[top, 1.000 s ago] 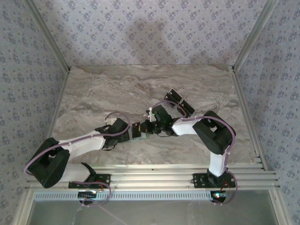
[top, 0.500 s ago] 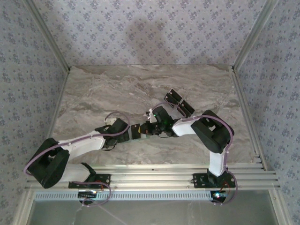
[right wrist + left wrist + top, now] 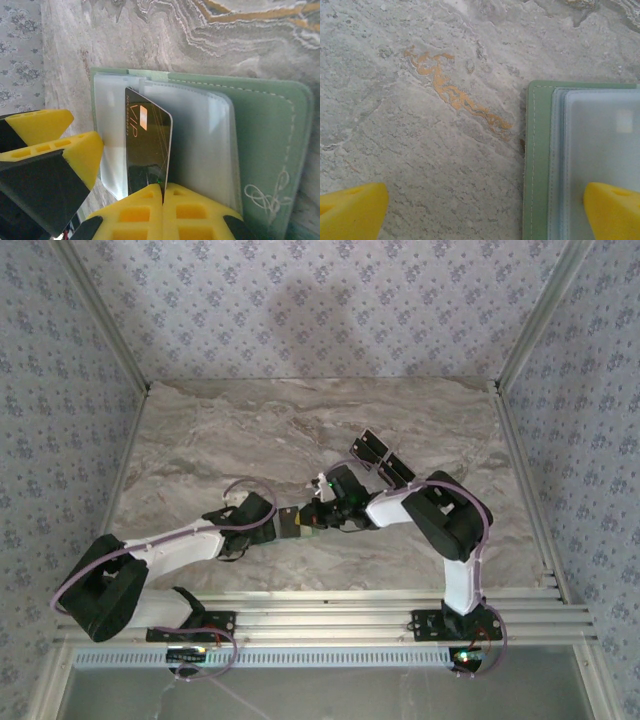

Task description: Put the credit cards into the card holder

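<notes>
The card holder (image 3: 265,135) lies open on the marble table, pale green with clear plastic sleeves (image 3: 200,140). My right gripper (image 3: 163,192) is shut on a black credit card (image 3: 147,145) with an orange VIP mark. The card is held over the sleeves, its far end at their opening. My left gripper (image 3: 482,215) is open, with one yellow finger (image 3: 612,210) on the holder's sleeves (image 3: 600,150) and the other finger (image 3: 350,210) over bare table. From above, both grippers, left (image 3: 288,523) and right (image 3: 315,512), meet at the table's middle. Four more dark credit cards (image 3: 369,448) (image 3: 397,469) lie behind the right arm.
The marble table (image 3: 220,440) is bare to the left and at the back. Patterned walls and aluminium rails (image 3: 520,340) close it in on three sides. The right arm's elbow (image 3: 445,520) stands over the right part of the table.
The right arm has folded a little and its gripper has carried the card slightly leftward, toward the left gripper. The left arm has hardly moved.
</notes>
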`<state>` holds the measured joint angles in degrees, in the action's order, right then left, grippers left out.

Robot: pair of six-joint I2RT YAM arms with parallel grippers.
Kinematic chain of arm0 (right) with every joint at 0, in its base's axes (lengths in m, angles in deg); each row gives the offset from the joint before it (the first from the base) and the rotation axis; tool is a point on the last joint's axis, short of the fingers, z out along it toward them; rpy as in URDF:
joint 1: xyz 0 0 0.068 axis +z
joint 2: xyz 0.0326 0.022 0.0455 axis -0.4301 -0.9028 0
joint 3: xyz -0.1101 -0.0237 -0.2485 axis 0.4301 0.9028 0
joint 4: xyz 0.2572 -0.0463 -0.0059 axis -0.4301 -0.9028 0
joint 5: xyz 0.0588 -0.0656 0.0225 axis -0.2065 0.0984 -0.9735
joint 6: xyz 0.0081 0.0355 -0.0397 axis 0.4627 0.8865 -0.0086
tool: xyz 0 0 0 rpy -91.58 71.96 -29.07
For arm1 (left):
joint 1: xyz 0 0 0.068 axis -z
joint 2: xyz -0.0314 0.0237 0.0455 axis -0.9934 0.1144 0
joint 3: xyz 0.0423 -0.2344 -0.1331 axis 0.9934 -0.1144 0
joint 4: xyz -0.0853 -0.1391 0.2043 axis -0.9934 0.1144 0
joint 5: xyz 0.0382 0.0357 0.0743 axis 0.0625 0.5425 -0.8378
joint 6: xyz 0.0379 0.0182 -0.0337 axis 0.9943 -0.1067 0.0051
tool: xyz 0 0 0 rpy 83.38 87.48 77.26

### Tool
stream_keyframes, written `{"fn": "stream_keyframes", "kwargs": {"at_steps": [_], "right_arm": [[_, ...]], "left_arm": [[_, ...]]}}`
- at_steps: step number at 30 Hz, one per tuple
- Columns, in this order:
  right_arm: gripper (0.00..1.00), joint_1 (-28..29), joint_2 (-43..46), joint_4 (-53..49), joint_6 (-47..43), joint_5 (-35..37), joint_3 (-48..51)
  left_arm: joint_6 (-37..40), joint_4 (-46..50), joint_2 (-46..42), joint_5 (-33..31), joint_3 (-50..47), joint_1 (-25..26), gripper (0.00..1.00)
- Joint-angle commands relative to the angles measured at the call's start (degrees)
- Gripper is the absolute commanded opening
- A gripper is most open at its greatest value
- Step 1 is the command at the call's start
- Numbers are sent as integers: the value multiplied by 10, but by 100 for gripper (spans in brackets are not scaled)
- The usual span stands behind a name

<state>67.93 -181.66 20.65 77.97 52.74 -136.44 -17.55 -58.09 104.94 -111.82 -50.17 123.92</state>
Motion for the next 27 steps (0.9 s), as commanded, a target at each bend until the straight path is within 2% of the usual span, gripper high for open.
{"fn": "stream_keyframes", "kwargs": {"at_steps": [1, 14, 27], "right_arm": [[0, 0, -24, -54, -10, -12, -13], [0, 11, -50, -107, -21, -20, -64], [0, 15, -59, -140, -29, -7, -83]], "left_arm": [[-1, 48, -2, -14, -12, -6, 100], [-1, 50, -4, -12, -8, -6, 100], [-62, 147, -73, -30, 20, -30, 100]]}}
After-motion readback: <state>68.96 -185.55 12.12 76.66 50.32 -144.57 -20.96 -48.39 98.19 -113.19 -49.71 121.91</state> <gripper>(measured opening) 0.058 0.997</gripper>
